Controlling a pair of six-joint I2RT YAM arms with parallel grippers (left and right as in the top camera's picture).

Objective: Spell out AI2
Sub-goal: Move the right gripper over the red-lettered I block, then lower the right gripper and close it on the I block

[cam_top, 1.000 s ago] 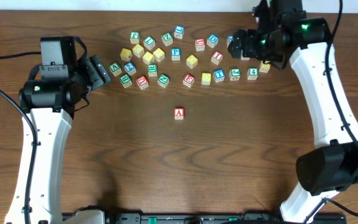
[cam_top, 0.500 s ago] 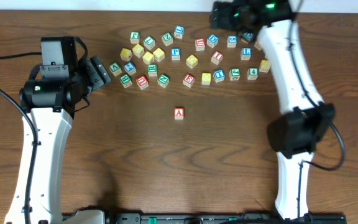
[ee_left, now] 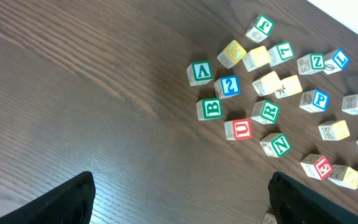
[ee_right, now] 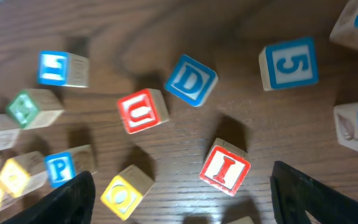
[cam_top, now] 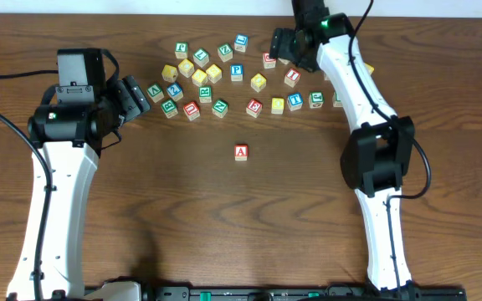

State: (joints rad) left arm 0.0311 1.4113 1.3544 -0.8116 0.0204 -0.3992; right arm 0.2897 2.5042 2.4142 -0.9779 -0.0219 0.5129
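Brown wood-grain table (cam_top: 182, 209) bears a lone A cube (cam_top: 241, 152).

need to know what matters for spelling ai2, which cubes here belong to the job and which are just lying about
For the job:
red A cube
red I cube
blue 2 cube

Just lying about:
blue D cube
blue 5 cube
green B cube
red U cube
yellow cubes
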